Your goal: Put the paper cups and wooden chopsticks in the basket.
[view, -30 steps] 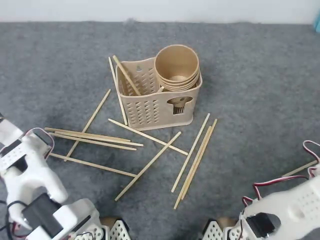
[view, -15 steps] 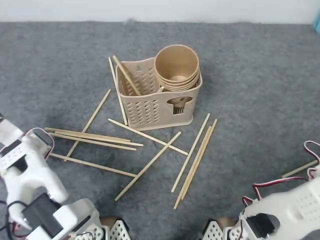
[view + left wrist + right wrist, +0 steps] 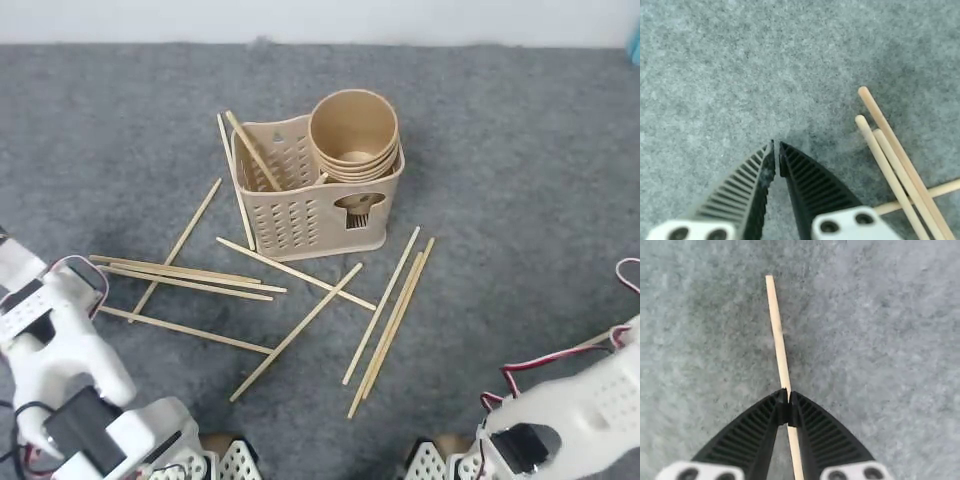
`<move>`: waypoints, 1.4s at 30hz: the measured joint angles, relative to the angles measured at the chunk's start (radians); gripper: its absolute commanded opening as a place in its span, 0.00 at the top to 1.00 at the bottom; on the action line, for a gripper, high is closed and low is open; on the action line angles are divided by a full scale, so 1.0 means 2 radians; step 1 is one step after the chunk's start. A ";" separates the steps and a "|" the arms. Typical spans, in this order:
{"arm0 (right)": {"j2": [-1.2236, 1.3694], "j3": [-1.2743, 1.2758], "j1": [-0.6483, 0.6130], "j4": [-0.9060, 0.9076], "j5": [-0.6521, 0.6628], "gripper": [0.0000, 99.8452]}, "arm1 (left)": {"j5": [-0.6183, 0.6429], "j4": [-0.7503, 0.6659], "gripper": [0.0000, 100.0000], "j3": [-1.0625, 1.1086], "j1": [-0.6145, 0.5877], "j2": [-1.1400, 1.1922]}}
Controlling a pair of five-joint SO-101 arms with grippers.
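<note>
The beige perforated basket [image 3: 300, 215] stands mid-carpet. Stacked paper cups [image 3: 353, 128] fill its right compartment, and a few wooden chopsticks [image 3: 252, 150] lean in its left one. Several more chopsticks [image 3: 300, 325] lie scattered on the carpet in front of it and to its left. My left gripper [image 3: 776, 145] is shut on nothing, low over bare carpet beside three chopstick ends [image 3: 875, 135]. My right gripper [image 3: 788, 395] is shut on nothing, just above a single chopstick [image 3: 777, 332] that lies flat and runs out ahead of the fingertips.
Grey carpet [image 3: 520, 150] covers the whole floor, with a white wall edge along the back. The left arm [image 3: 60, 350] sits at the front left corner and the right arm [image 3: 580, 405] at the front right, with red and white cables [image 3: 545, 362] looping beside it.
The right arm has shifted slightly toward the back, over the lone chopstick at the right edge. The left arm, basket and scattered chopsticks are as before.
</note>
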 measured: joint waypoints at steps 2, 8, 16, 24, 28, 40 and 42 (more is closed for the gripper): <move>0.026 -0.031 0.000 0.021 0.005 0.96 | 0.000 0.000 0.99 0.000 0.000 0.000; 0.093 -0.134 -0.008 0.098 0.021 0.92 | 0.000 0.000 0.99 0.000 0.000 0.000; 0.151 -0.218 -0.008 0.131 0.026 0.92 | 0.000 0.000 0.99 0.000 0.000 0.000; 0.188 -0.252 -0.008 0.130 0.026 0.92 | 0.000 0.000 0.99 0.000 0.000 0.000; 0.198 -0.257 -0.011 0.130 0.026 0.93 | 0.000 0.000 0.99 0.000 0.000 0.000; 0.203 -0.262 -0.006 0.135 0.027 0.99 | 0.000 0.000 0.99 0.000 0.000 0.000; 0.203 -0.265 -0.003 0.143 0.027 0.99 | 0.000 0.000 0.99 0.000 0.000 0.000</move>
